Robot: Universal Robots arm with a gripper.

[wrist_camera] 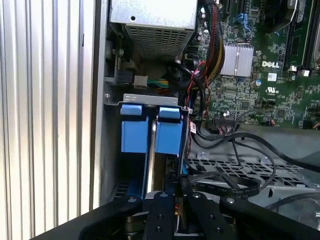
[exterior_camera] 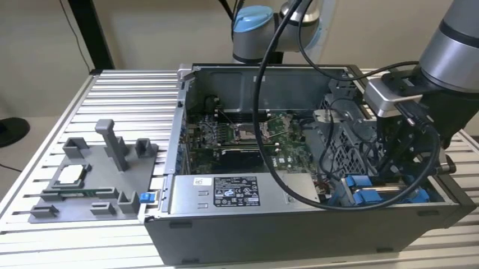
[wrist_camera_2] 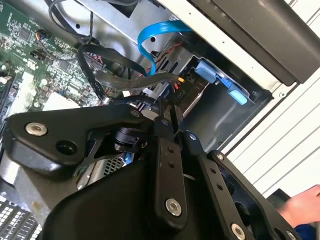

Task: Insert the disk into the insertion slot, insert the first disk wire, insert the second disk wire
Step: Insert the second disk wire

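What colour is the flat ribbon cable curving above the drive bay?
Bright blue; the flat ribbon cable shows best in the second wrist view.

The motherboard [wrist_camera: 250, 95] bears white lettering, the power-supply box [exterior_camera: 187, 200] a sticker [exterior_camera: 235, 191]

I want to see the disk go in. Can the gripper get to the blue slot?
Probably yes. The gripper already hangs right above the insertion slot, inside the open computer case; loose cables lie beside it.

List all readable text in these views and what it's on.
Power-supply sticker: dense print, too small to read.
Small white sticker beside it: too small to read.
Motherboard: a white maker's logo, not quoted here; the component markings around it are too small to read.
Black connector: short white marking, too blurred to be sure of.
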